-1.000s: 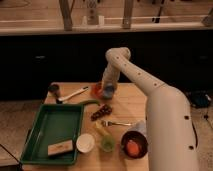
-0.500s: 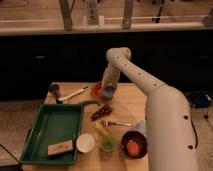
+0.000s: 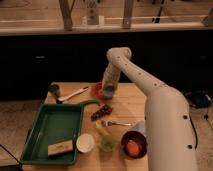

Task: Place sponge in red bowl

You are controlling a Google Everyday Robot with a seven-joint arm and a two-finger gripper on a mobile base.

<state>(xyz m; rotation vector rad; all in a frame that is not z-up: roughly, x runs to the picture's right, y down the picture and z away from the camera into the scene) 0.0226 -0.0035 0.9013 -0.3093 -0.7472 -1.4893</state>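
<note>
A green tray [image 3: 50, 131] fills the near left of the bench [image 3: 127, 107], and its near edge is just above the bottom of the view. A tan block [image 3: 60, 148] lies in its near right corner. Beyond the tray, at the far left of the bench, sits a small dark object [image 3: 54, 90] that is hard to make out, with a white-handled tool [image 3: 73, 94] lying beside it, pointing right. A thin green thing [image 3: 89, 103] curves along the tray's far right corner. Just right of the tray stands a white cup [image 3: 85, 143], then a small green cup [image 3: 106, 144]. Further back lie a dark, lumpy item [image 3: 101, 111] of unclear kind and a fork [image 3: 116, 123].

The red bowl [image 3: 96, 91] sits at the far middle of the bench, mostly hidden by the arm's end, with only its left rim visible. The gripper [image 3: 108, 93] hangs low at the bowl's right side. The sponge [image 3: 108, 90] shows as a blue patch at the gripper's tip, at the bowl's edge; I cannot tell whether the gripper grips it or how wide it stands.

At near right, a dark bowl [image 3: 134, 145] holds an orange ball [image 3: 132, 147], its right side hidden behind the white robot body [image 3: 167, 130].
</note>
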